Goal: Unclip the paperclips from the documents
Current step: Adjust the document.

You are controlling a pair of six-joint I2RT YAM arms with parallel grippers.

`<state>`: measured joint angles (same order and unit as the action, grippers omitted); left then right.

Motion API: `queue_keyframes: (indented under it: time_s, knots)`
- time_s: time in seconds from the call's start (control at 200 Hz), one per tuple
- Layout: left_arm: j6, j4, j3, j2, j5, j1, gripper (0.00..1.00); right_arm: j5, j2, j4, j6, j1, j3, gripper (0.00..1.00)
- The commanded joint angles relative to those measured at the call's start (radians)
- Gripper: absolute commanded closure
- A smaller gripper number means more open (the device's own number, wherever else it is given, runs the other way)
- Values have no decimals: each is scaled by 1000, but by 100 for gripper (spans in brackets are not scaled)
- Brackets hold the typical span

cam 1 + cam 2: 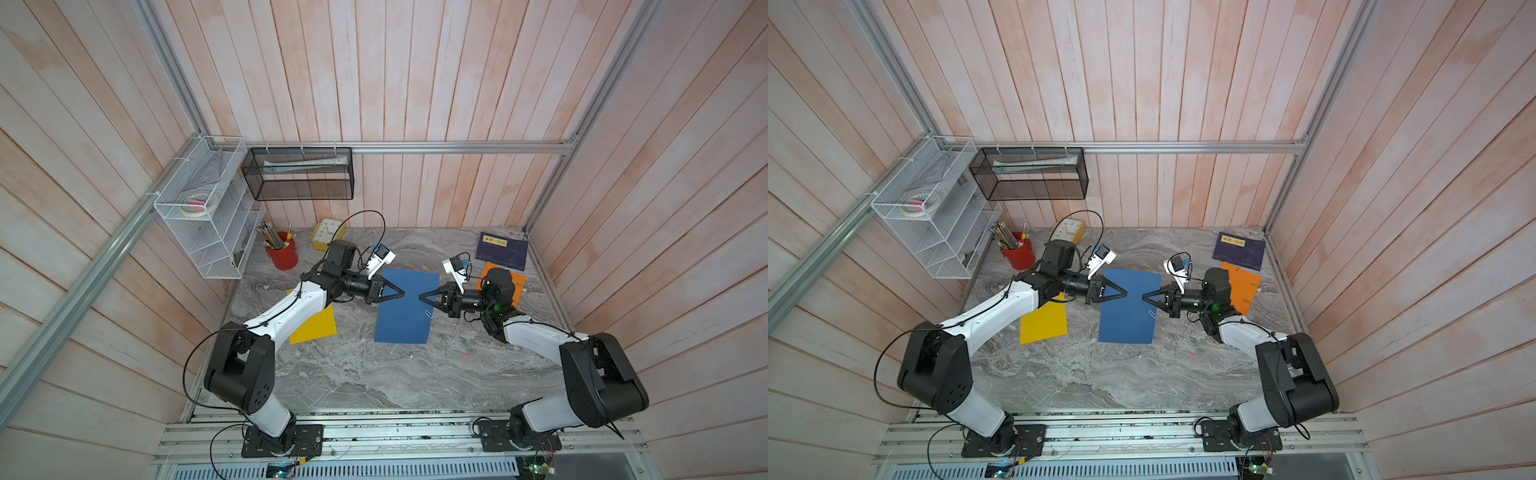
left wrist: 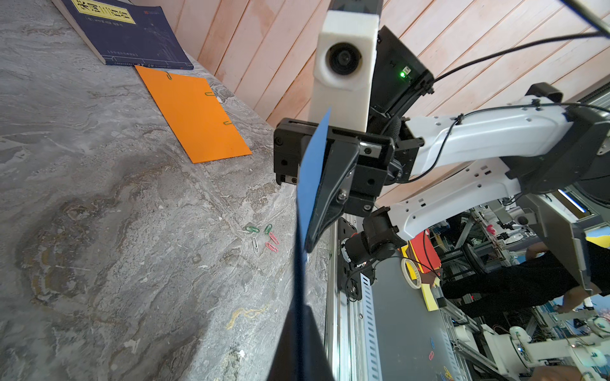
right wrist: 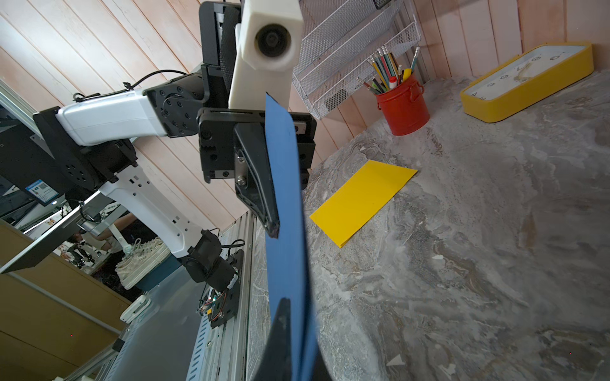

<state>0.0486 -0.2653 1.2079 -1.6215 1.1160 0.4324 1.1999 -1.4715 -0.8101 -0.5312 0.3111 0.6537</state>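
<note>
Your left end effector [image 1: 402, 292] and right end effector [image 1: 421, 297] both clamp the blue document [image 1: 405, 320]; its silver paperclip [image 1: 428, 313] lies just beside the right one.

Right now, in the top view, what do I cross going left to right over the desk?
white wire rack → red pencil cup → yellow document → blue document → orange document
</note>
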Motion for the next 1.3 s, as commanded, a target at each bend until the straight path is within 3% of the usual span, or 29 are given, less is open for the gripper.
queue_keyframes:
  time_s: [0.0, 0.22, 0.63, 1.125, 1.295]
  knots:
    - [-9, 0, 24, -4, -16, 2, 98, 17, -4, -23, -10, 3, 7, 100]
    - [18, 7, -1, 8, -19, 3, 83, 13, -9, -112, -96, -27, 1, 100]
    - [94, 95, -92, 45, -15, 2, 82, 19, -13, -124, -123, -44, 7, 100]
    - [116, 131, -104, 47, -3, 2, 100, 7, -13, -64, -96, -41, 15, 100]
    - [125, 147, -112, 58, 1, -2, 100, 11, -3, -19, -67, -41, 8, 79]
